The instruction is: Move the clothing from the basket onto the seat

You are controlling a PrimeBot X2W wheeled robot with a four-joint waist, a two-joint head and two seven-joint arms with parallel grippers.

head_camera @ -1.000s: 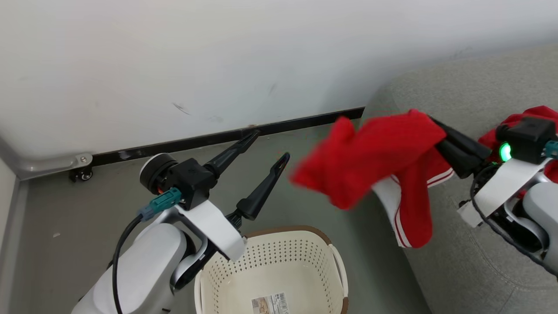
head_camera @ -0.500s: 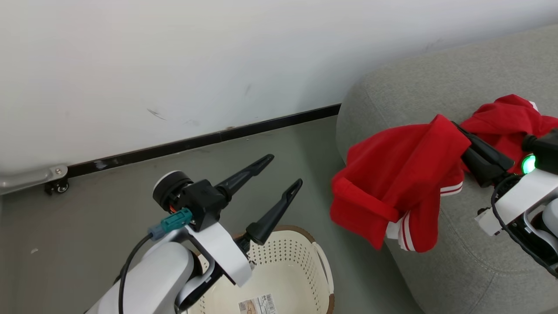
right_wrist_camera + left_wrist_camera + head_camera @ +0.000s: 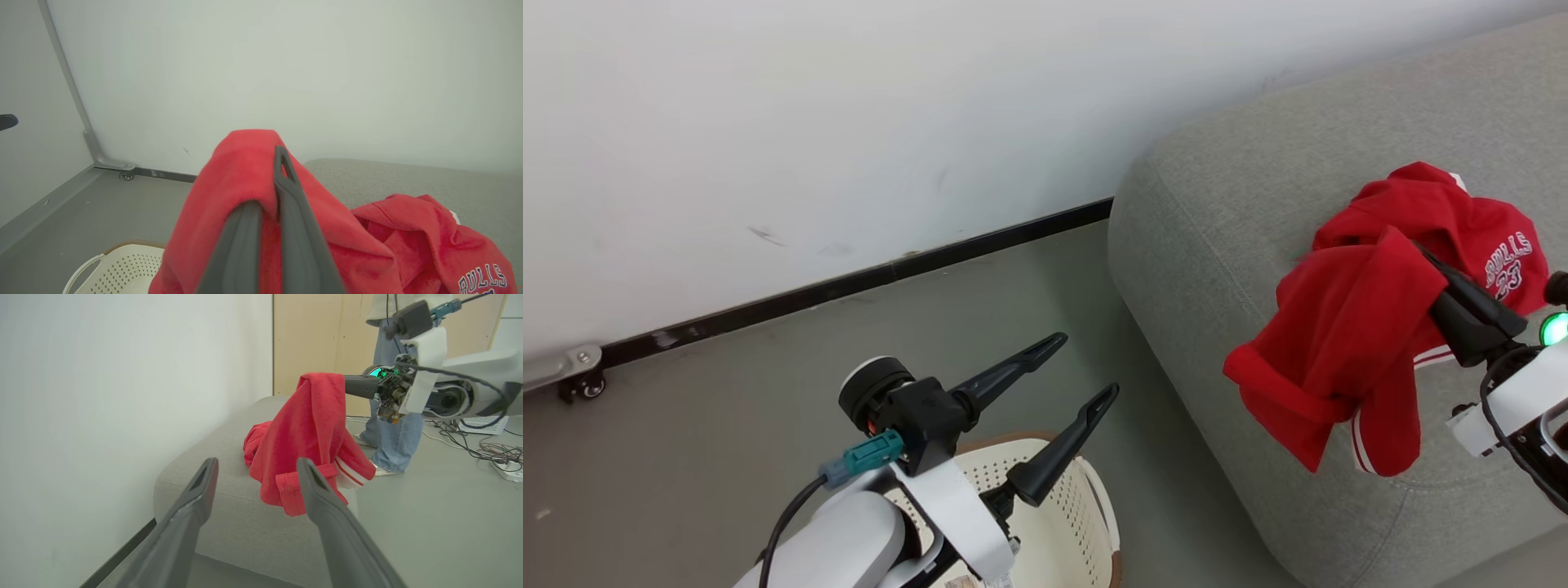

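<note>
My right gripper [image 3: 1427,257] is shut on a red piece of clothing [image 3: 1339,343] with white stripe trim. The piece hangs from the fingers over the left end of the light-grey seat [image 3: 1217,220]. A second red garment [image 3: 1470,220] with white lettering lies on the seat just behind it. The right wrist view has the two fingers pressed together [image 3: 280,155] with the red cloth [image 3: 229,183] draped over them. My left gripper [image 3: 1086,363] stands open and bare above the cream basket [image 3: 1086,523], whose inside is mostly hidden by the arm. From the left wrist, the hanging garment [image 3: 310,437] is seen beyond the spread fingers.
A white wall with a black baseboard [image 3: 849,282] runs behind the grey floor between basket and seat. A person's legs in jeans [image 3: 392,433] stand beyond the seat, near a wooden cabinet [image 3: 318,335] and cables on the floor [image 3: 490,449].
The head camera has turned right. My right gripper has carried the red garment from the air beside the seat's end to over the seat. The left gripper stays open above the basket.
</note>
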